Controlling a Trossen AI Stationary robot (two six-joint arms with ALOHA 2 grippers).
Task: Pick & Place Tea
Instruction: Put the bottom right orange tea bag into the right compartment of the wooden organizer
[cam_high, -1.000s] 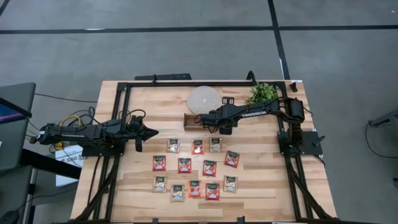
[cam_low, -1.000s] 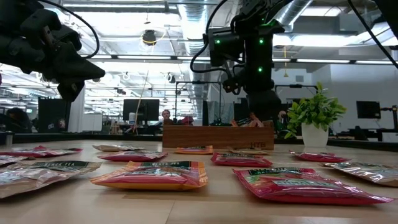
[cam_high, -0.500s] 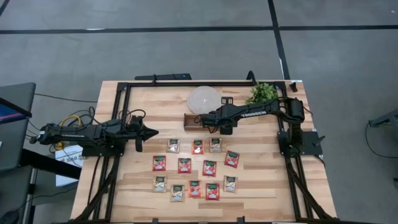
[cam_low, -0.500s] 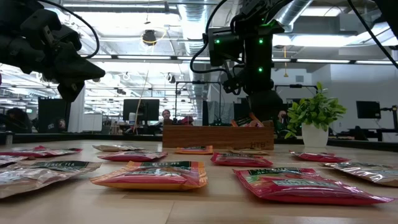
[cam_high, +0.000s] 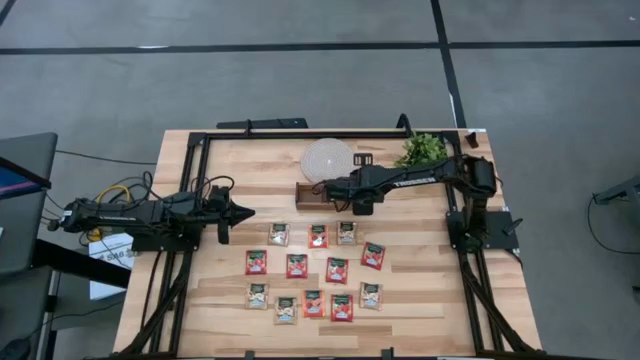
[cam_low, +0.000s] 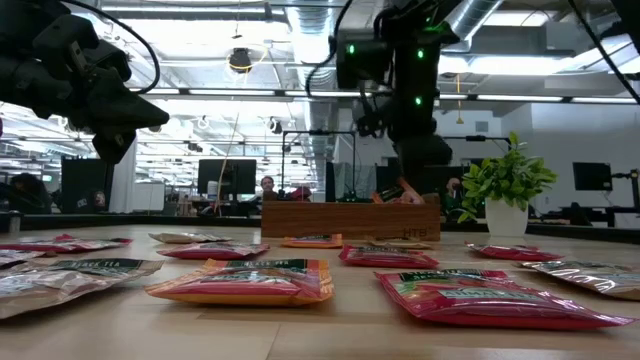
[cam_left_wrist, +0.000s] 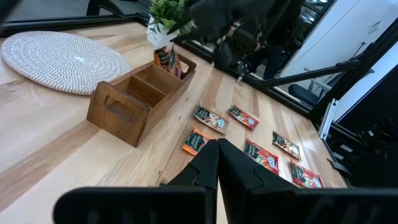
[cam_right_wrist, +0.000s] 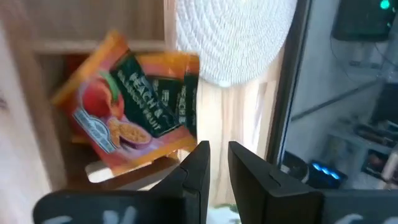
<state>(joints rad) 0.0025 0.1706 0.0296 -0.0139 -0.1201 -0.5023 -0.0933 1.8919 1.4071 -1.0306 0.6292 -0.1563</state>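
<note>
Right gripper (cam_right_wrist: 214, 155), fingers slightly parted and empty, hangs over the tray (cam_high: 310, 194)'s three-o'clock compartment; lift straight, sparing the dropped sachet (cam_right_wrist: 134, 121).

Sachets (cam_high: 312, 270) lie before the tray (cam_high: 311, 193).

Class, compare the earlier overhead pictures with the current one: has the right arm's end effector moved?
Yes. The right end effector has drawn back slightly from the wooden tray, toward the plant.
</note>
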